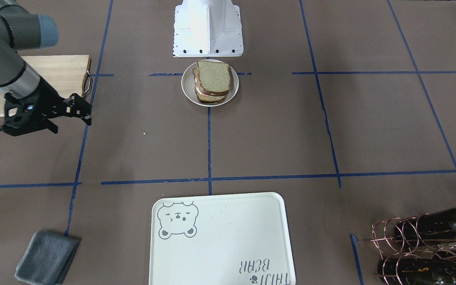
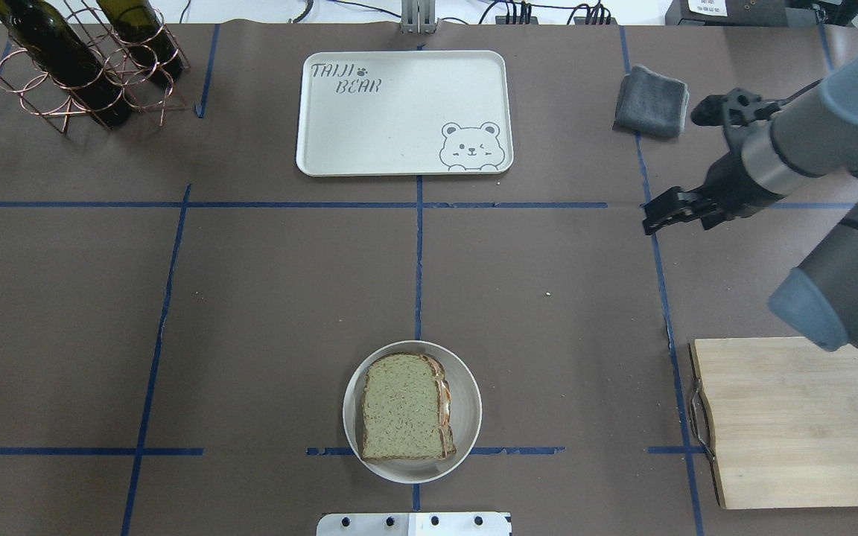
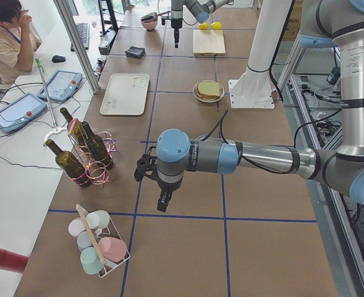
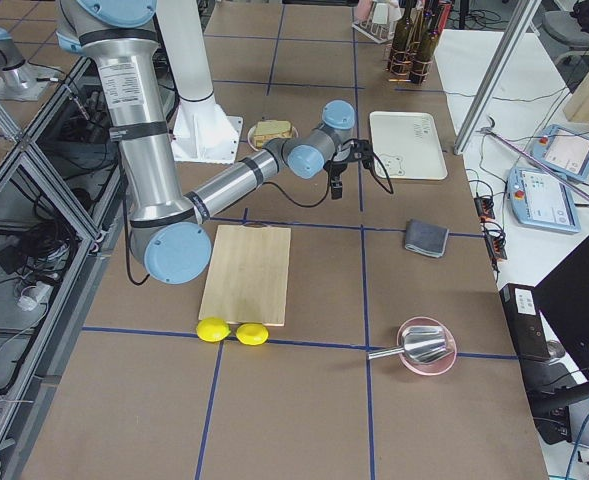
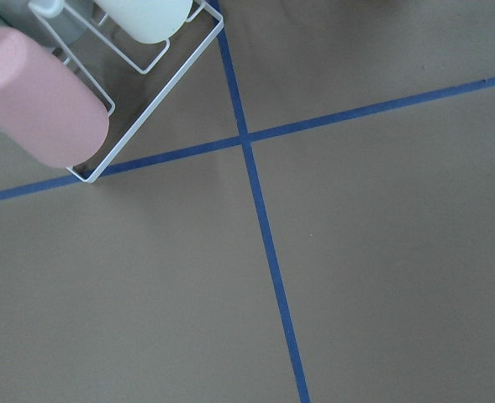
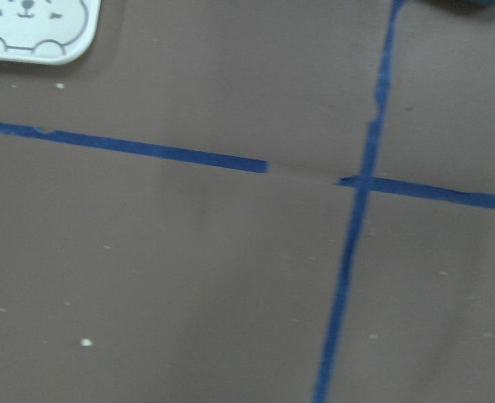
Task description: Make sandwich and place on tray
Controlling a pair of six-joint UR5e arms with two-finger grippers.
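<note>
The sandwich (image 1: 213, 79) is a stack of brown-crusted wholegrain bread with white filling showing at its edge. It sits on a small round whitish plate (image 1: 186, 89) close to the robot base, and also shows in the overhead view (image 2: 403, 406). The cream tray (image 1: 228, 237) with the bear drawing lies bare at the table's far side (image 2: 392, 126). My right gripper (image 2: 649, 222) hangs above a tape cross to the right of the tray (image 1: 89, 116), is open, and holds nothing. My left gripper (image 3: 163, 204) shows only in the exterior left view, far from the plate; I cannot tell whether it is open or shut.
A wooden cutting board (image 2: 794, 417) lies under my right arm. A folded grey cloth (image 2: 652, 100) sits right of the tray. A copper wire rack with wine bottles (image 2: 79, 67) stands at the far left. A wire rack of cups (image 3: 98, 244) is near my left gripper.
</note>
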